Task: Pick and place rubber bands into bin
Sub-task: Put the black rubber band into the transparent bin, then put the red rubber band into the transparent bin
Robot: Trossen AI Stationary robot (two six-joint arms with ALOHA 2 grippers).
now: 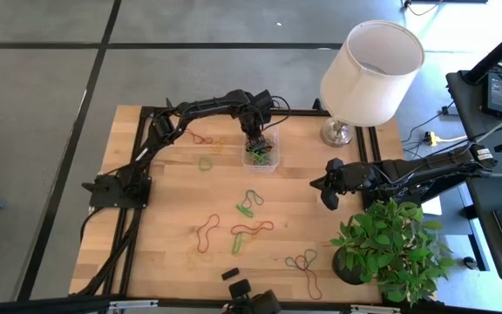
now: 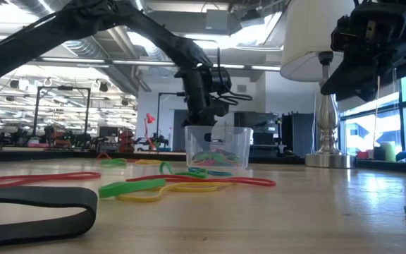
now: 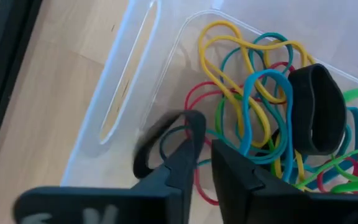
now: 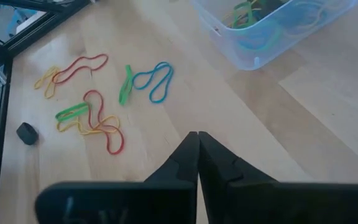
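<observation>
The clear bin (image 1: 261,158) stands at the table's far middle and holds a tangle of yellow, blue, red, green and black rubber bands (image 3: 260,106). My left gripper (image 3: 204,158) points down into the bin (image 3: 123,93) with a narrow gap between its fingers. A blurred black band (image 3: 163,137) loops beside one fingertip. More rubber bands lie flat on the table: green and blue-grey (image 1: 249,202), red and orange (image 1: 207,234), and red, green and yellow (image 4: 92,118). My right gripper (image 4: 197,135) is shut and empty. It hovers right of the bin (image 4: 272,25). My left gripper comes from above, pointing down into the bin. The blurred black band's loop (image 3: 191,118) lies against the outer side of one fingertip (image 3: 182,158), not between the fingers. Below that it hangs slack over the bands in the bin.
A white lampshade (image 1: 371,63) on a metal base stands at the far right corner and a potted plant (image 1: 392,249) at the near right. A wide black rubber band lies by the near edge. More bands lie far left (image 1: 203,138) and near right (image 1: 303,262).
</observation>
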